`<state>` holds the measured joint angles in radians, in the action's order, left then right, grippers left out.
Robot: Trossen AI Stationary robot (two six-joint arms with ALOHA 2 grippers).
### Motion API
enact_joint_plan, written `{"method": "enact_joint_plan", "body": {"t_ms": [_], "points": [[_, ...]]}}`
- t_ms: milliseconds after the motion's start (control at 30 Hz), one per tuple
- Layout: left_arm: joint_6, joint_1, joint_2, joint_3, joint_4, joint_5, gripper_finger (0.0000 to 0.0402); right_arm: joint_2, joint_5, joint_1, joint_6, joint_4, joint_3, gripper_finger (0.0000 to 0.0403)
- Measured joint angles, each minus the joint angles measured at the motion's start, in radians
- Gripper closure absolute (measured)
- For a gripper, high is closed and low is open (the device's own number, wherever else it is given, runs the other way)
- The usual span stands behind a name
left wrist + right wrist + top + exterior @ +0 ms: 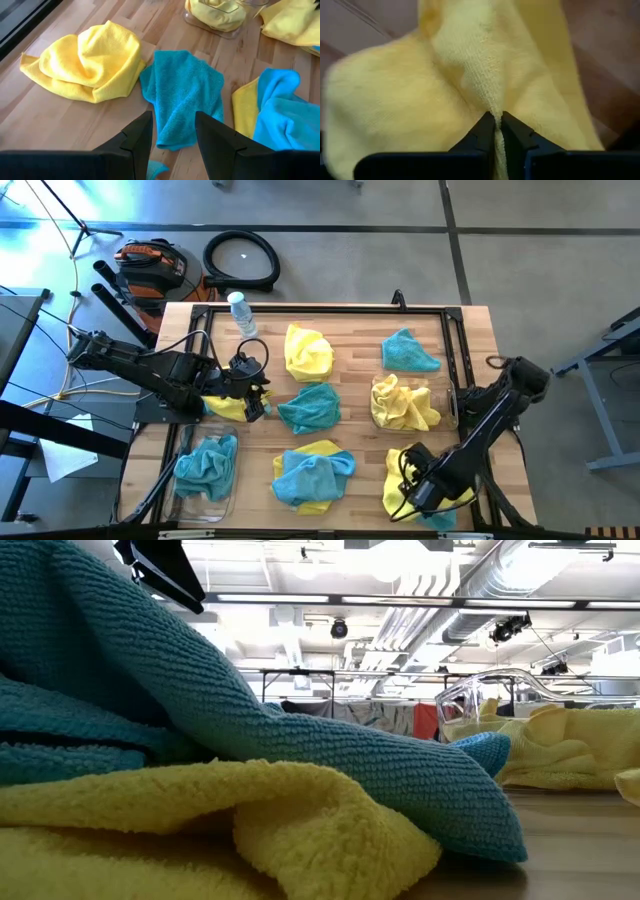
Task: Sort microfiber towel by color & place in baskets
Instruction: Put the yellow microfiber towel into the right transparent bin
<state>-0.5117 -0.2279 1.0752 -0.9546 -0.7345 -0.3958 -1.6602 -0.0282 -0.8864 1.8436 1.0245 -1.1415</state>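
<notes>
- Our right gripper [497, 131] sits at the near right corner of the table, its fingers pinched together on a thin ridge of a yellow towel [470, 80]. A pinch that small could slip out as we lift, dropping the cloth back on the wood.
- In the high view a sliver of teal cloth [443, 520] shows under that same yellow towel [400, 477]. The fuzzy pile may cling, so the teal one could ride along into the wrong tub.
- The basket holding yellow towels [452, 408] stands just beyond our right gripper [422, 495], already heaped. A trailing corner could catch the rim and hang outside, or nudge the light tub.
- Our left gripper [255, 398] hovers at the left middle of the table, fingers [137, 137] apart with a gap between them, nothing visibly in that gap, pointing toward a loose teal towel [185, 95] and a yellow one [90, 60] touching it. Closing at the seam could grab both colours.
- The basket with teal cloths [190, 502] sits at the near left corner, and the near middle holds a mixed teal-on-yellow pile [313, 475]. Picking from its top may drag the yellow layer below.
</notes>
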Motion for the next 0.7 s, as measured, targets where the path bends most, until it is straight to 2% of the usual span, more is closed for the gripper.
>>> {"method": "enact_joint_plan", "body": {"t_ms": [100,200,367,567,700], "points": [[0.000,0.000,0.000,0.000,0.000,0.000,0.0264,0.053,-0.067,0.000,-0.008,0.126,-0.061,0.0397],[-0.008,0.000,0.000,0.000,0.000,0.000,0.0264,0.100,-0.162,0.000,-0.008,0.291,-0.139,0.0394],[-0.010,0.000,0.000,0.000,0.000,0.000,0.0264,0.152,-0.386,0.005,-0.012,0.552,-0.299,0.0400],[-0.011,0.000,0.000,0.000,0.005,0.000,0.0264,0.257,-0.797,0.044,-0.154,0.547,-0.365,0.0401],[-0.024,0.000,0.000,0.000,0.008,0.000,0.0264,0.326,-0.955,0.097,-0.277,0.548,-0.364,0.0401]]}}
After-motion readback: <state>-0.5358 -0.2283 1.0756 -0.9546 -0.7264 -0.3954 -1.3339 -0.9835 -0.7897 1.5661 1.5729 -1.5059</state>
